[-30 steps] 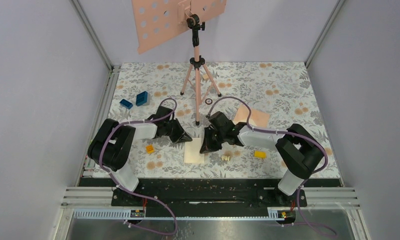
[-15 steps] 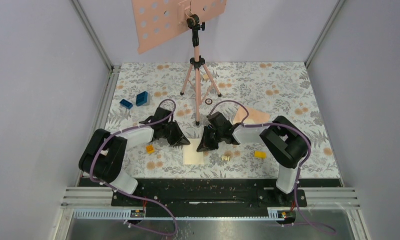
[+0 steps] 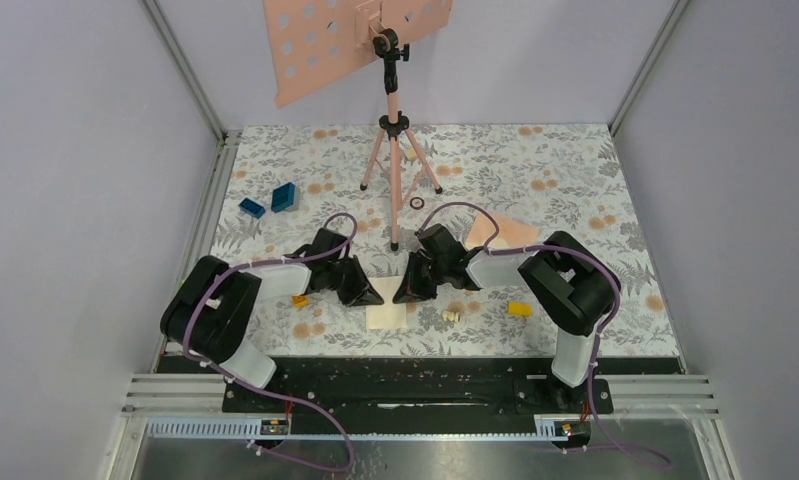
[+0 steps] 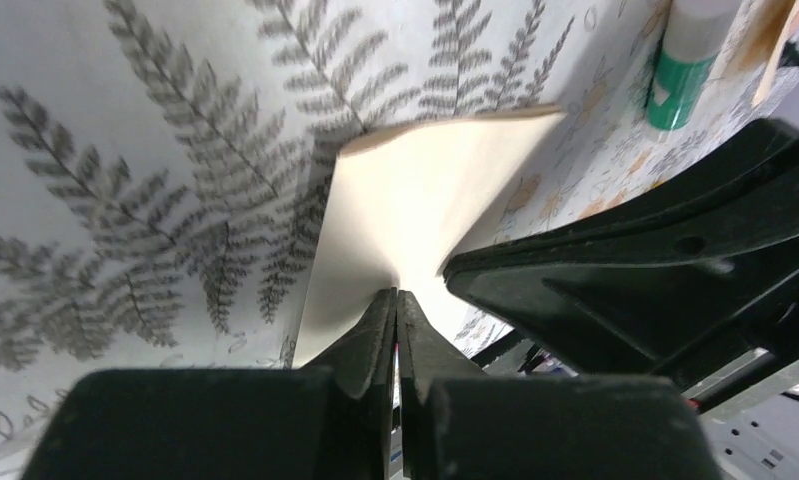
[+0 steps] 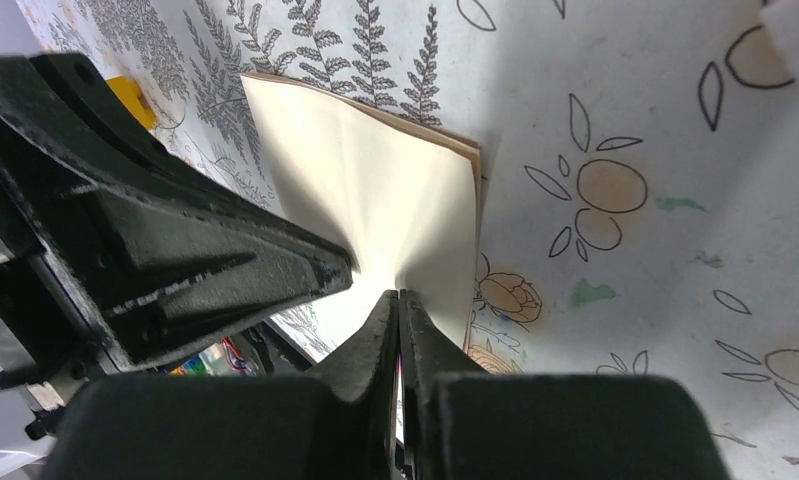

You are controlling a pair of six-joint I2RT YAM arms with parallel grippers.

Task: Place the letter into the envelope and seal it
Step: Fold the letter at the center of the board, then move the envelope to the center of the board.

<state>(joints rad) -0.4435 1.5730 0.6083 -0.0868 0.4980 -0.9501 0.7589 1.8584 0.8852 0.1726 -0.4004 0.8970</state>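
Note:
The letter lies flat near the front edge of the table, plain cream side up. In the right wrist view the letter shows fold creases and a tan edge under its right side. My left gripper is shut, its tips resting on the sheet's upper left part, also seen in its wrist view. My right gripper is shut too, tips down on the upper right part. Neither has paper between its jaws. The peach envelope lies behind the right arm, partly hidden by it.
A pink tripod with a perforated plate stands at the back. Two blue blocks lie at the left, with yellow blocks by the arms. A black ring and a glue stick lie nearby.
My left gripper has moved toward the front edge with its tips at the letter. The right arm drew its elbow in about a second ago and has stayed put since.

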